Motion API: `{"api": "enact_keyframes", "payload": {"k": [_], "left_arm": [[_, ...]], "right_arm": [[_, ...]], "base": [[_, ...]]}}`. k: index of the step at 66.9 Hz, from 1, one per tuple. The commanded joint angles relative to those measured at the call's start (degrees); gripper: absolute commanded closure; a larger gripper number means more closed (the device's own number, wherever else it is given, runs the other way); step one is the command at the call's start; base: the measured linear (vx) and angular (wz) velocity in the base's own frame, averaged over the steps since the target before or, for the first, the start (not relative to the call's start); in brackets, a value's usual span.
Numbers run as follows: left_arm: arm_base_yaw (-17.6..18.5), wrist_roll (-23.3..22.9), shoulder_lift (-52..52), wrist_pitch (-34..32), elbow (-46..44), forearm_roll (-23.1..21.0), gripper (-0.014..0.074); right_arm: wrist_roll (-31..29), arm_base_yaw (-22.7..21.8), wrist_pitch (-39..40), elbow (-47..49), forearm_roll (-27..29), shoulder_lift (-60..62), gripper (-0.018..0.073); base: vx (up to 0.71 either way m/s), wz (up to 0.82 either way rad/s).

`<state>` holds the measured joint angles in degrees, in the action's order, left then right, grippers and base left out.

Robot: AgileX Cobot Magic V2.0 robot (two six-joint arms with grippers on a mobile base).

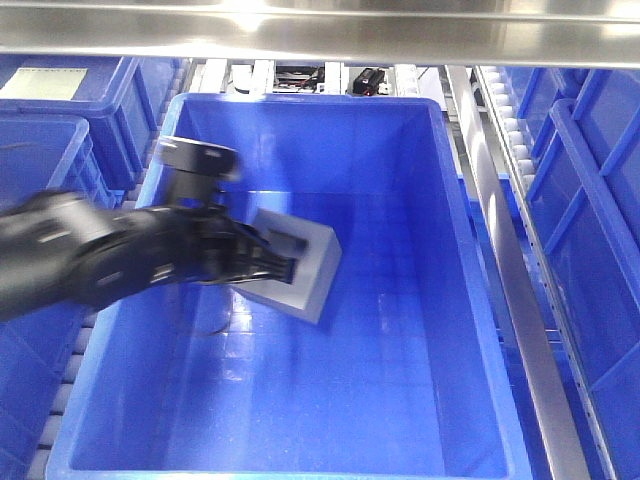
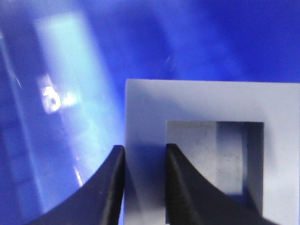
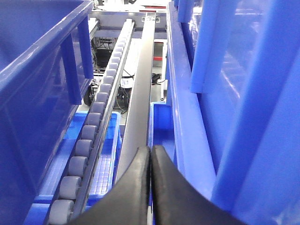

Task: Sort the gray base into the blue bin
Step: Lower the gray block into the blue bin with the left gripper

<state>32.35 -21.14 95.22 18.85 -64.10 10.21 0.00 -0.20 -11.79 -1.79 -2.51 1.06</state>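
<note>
In the front view the gray base (image 1: 312, 262) hangs tilted inside the blue bin (image 1: 455, 300), above its floor and near the middle. My left gripper (image 1: 286, 268) comes in from the left and is shut on the block. In the left wrist view the gray base (image 2: 211, 101) shows its square recessed pocket; my left gripper (image 2: 145, 148) clamps the wall beside that pocket, one finger outside and one inside. Behind it is the glossy blue bin (image 2: 211, 37). My right gripper (image 3: 151, 148) is shut with nothing in it, outside the bin.
More blue totes stand to the left (image 1: 60, 120) and right (image 1: 590, 210) of the bin. A steel beam (image 1: 320, 30) crosses overhead. A metal rail (image 1: 500, 240) runs along the bin's right side, and a roller track (image 3: 93, 126) runs beneath the right gripper.
</note>
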Motion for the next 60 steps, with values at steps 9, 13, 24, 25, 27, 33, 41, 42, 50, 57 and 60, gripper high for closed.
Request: {"api": "enact_keyframes", "payload": {"k": [9,13,24,25,27,33,41,42,50,57,60], "left_arm": [[0.33,-0.7,3.17,0.42,-5.5,-4.31,0.0542],[0.33,-0.65,3.74,0.13,-5.64,-4.61,0.0523],[0.33,-0.63,3.64,-0.5,-5.7,-4.4,0.0401],[0.33,-0.63,3.64,-0.5,-5.7,-4.41,0.0386],[0.33,-0.58,3.64,-0.5,-5.7,-4.41,0.0354],[0.33,-0.06,3.64,-0.09,-5.7,-4.41,0.025],[0.33,1.27,3.57,1.39,-5.7,-4.41,0.0151],[0.33,1.45,3.57,1.68,-5.7,-4.41,0.0144],[0.51,2.41,2.09,4.58,-5.62,-4.41,0.0126],[1.48,4.2,-1.03,6.13,-5.62,-3.97,0.0127],[2.1,4.84,-2.64,6.67,-5.39,-3.89,0.0127]], "right_arm": [[-0.69,-0.1,4.52,-0.32,-0.49,0.42,0.0564],[-0.69,-0.1,4.52,-0.32,-0.49,0.42,0.0564],[-0.69,-0.1,4.6,-0.32,-0.49,0.42,0.0564],[-0.69,-0.1,4.6,-0.32,-0.49,0.42,0.0564],[-0.69,-0.1,4.6,-0.32,-0.49,0.42,0.0564],[-0.69,-0.1,4.6,-0.32,-0.49,0.42,0.0564],[-0.69,-0.1,4.6,-0.32,-0.49,0.42,0.0564],[-0.69,-0.1,4.6,-0.32,-0.49,0.42,0.0564],[-0.69,-0.1,4.55,-0.32,-0.49,0.42,0.0564],[-0.69,-0.1,4.55,-0.32,-0.49,0.42,0.0564],[-0.69,-0.1,4.55,-0.32,-0.49,0.42,0.0564]], "base": [[0.0,0.0],[0.0,0.0],[0.0,0.0],[0.0,0.0],[0.0,0.0],[0.0,0.0],[0.0,0.0],[0.0,0.0],[0.0,0.0],[0.0,0.0],[0.0,0.0]]}}
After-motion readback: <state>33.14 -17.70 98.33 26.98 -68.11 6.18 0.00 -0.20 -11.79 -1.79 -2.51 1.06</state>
